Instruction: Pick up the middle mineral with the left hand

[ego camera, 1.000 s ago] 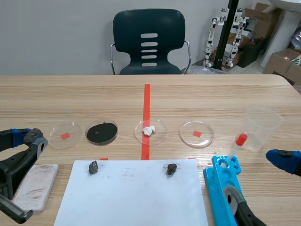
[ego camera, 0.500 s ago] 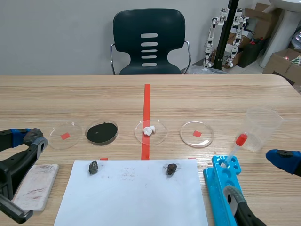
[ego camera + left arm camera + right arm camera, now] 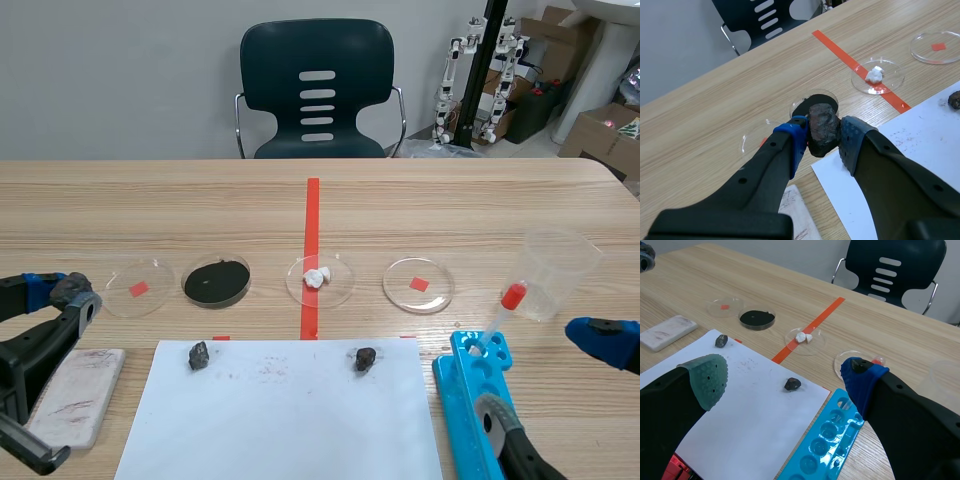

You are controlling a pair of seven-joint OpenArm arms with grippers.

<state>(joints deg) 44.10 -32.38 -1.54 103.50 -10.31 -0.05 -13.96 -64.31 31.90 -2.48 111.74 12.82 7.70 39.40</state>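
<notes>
The left claw (image 3: pixel 823 144) is pinching the dark middle mineral (image 3: pixel 823 127) between its pads: plain in its wrist view, barely showing in the scene view. The right claw (image 3: pixel 784 376) is gaping wide, holding nothing, with another mineral (image 3: pixel 792 384) lying off to its left.

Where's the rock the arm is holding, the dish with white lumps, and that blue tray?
rock (image 3: pixel 823 129): left wrist view, its middle.
dish (image 3: pixel 341 272): scene view, bare glass near its rim.
blue tray (image 3: pixel 462 392): scene view, bare blue top.
</notes>
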